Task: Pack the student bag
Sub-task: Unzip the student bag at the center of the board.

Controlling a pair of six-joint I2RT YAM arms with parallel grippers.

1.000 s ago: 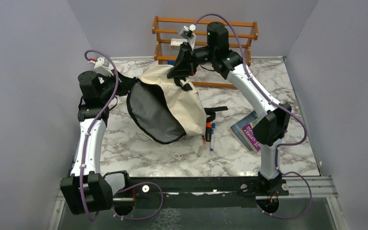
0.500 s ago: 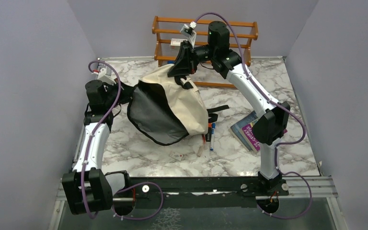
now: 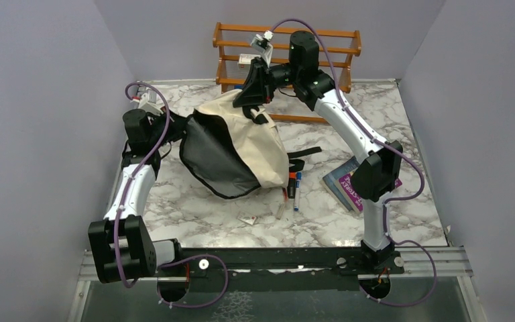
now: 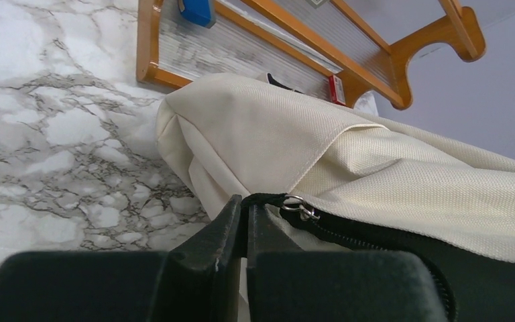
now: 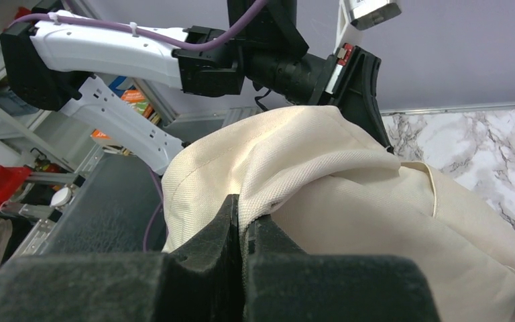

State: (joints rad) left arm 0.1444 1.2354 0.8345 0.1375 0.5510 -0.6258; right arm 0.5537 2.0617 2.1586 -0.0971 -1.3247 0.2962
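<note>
Backpack hangs between left hand and right hand, both clamped onto it.

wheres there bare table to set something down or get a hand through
The table is bare along its near edge, between the student bag and the black rail, left of the small card; also the far right corner beside the wooden rack. Crowded: markers and book right of the bag.

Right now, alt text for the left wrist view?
The left gripper is shut on the black zipper edge of the cream student bag, a metal zipper pull just beside the jaws. Behind the bag, a wooden rack stands on the marble table.
</note>
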